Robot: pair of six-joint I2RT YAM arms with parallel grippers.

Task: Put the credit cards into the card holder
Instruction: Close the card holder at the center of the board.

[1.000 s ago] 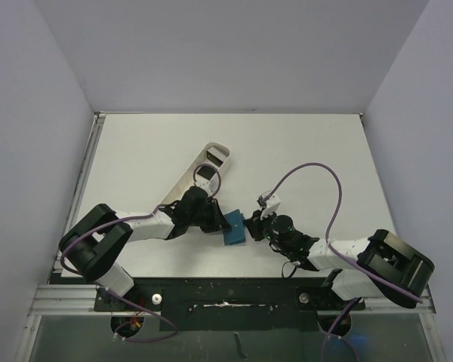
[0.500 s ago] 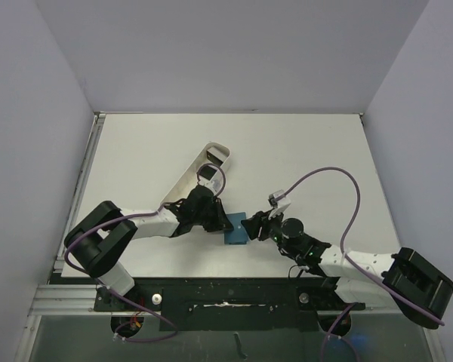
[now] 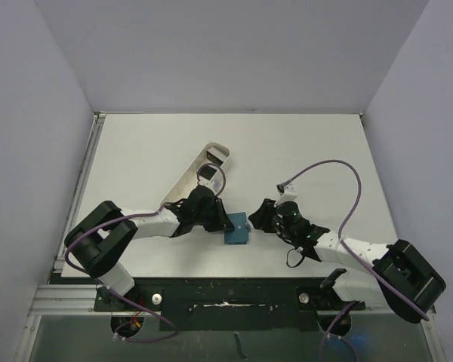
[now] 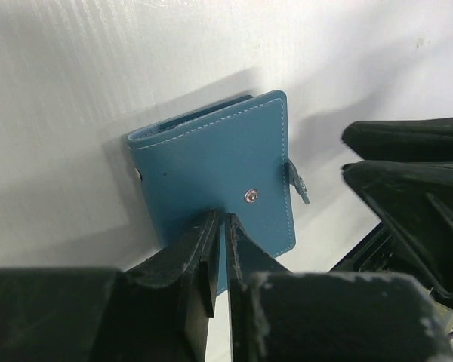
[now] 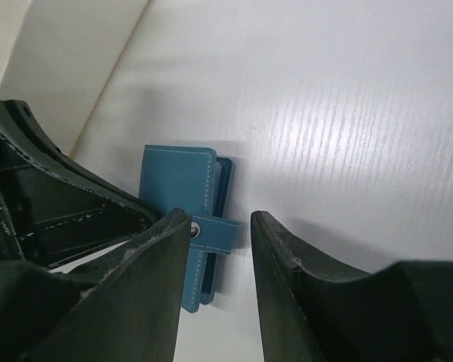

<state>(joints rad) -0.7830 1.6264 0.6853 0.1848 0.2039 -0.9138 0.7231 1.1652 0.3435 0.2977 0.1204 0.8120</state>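
The teal card holder (image 3: 237, 229) lies folded shut on the white table between my two grippers. In the left wrist view the card holder (image 4: 211, 162) shows its snap stud and loose tab. My left gripper (image 3: 220, 221) rests over its left edge, and the left gripper (image 4: 220, 226) has its fingers almost together, with only a thin slit and nothing between them. My right gripper (image 3: 256, 218) is at the holder's right side. In the right wrist view the right gripper (image 5: 219, 225) stands open with the snap tab (image 5: 225, 234) of the card holder (image 5: 177, 181) between its fingers. The credit cards are out of view.
A long white oblong tray (image 3: 187, 178) lies slanted behind my left arm, its open end pointing to the far right. Grey walls close in the table on three sides. The right arm's purple cable (image 3: 340, 177) loops above the table.
My right gripper went from shut at the holder's right edge to open around the tab, and the right arm swung. The left fingers parted by a sliver. The holder stayed put.
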